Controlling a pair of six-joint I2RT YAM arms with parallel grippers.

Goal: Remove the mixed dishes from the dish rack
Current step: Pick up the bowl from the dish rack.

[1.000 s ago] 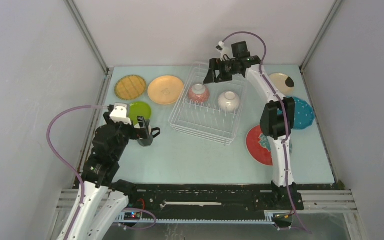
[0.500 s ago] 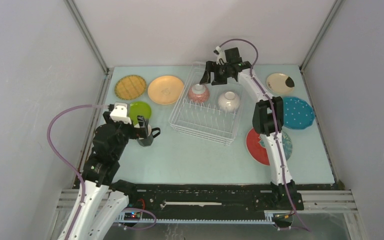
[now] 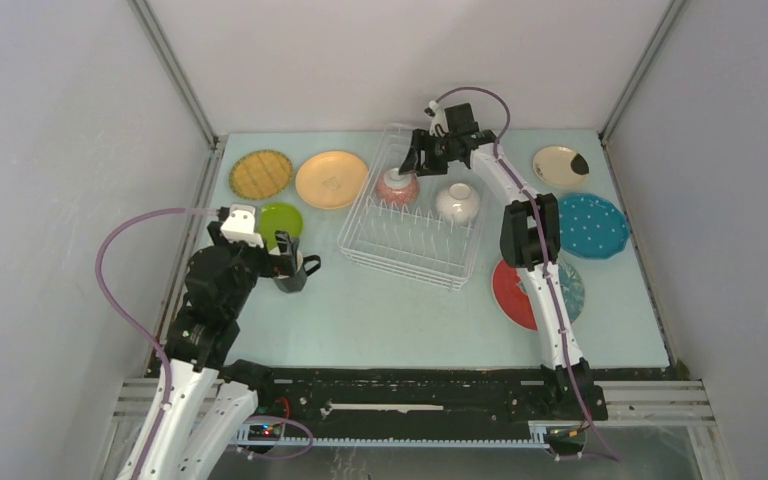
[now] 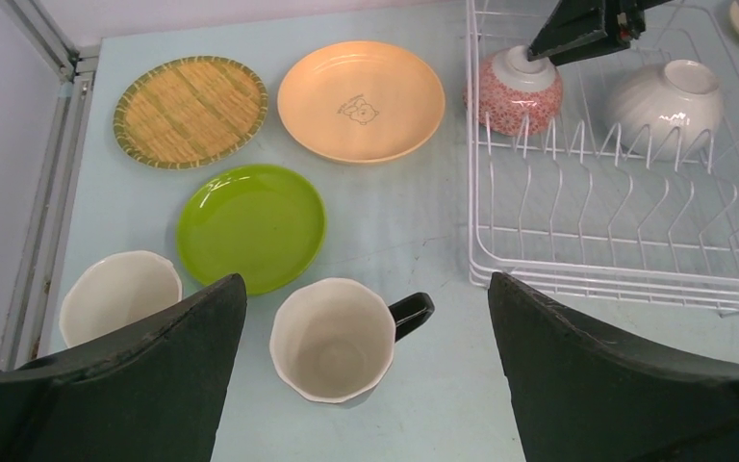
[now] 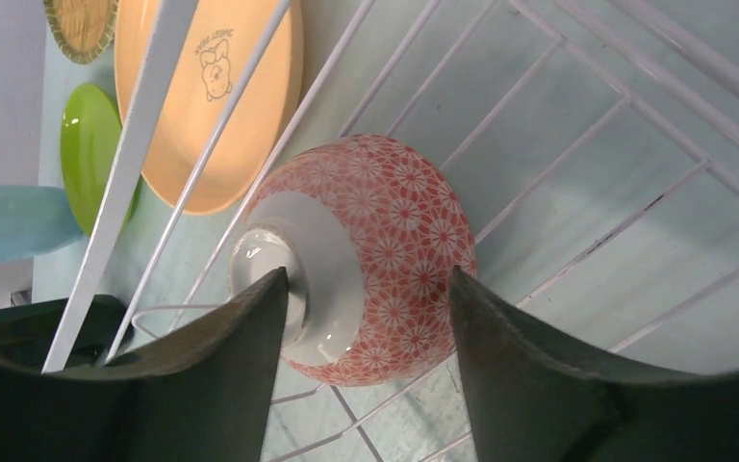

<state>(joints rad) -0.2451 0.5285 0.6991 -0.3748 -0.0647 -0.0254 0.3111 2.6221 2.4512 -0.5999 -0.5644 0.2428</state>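
The white wire dish rack point(image 3: 410, 245) holds a red floral bowl point(image 3: 397, 187), upside down, and a white bowl point(image 3: 457, 201). My right gripper point(image 3: 412, 160) is open and hangs just over the red floral bowl point(image 5: 385, 250), with one finger at its foot and the other out by its side and not touching. My left gripper point(image 3: 295, 262) is open above the black mug point(image 4: 332, 339), which stands upright on the table and is white inside. The light-blue cup point(image 4: 120, 298) stands left of the mug. The rack point(image 4: 616, 274) also shows in the left wrist view.
The yellow woven plate point(image 3: 260, 174), orange plate point(image 3: 331, 179) and lime green plate point(image 3: 280, 222) lie left of the rack. The cream plate point(image 3: 563, 167), blue dotted plate point(image 3: 592, 225) and red plate point(image 3: 516, 290) lie right of it. Enclosure walls stand on both sides.
My right gripper has moved down and a little left, from higher over the back of the rack to just over the red floral bowl. The left arm has not moved.
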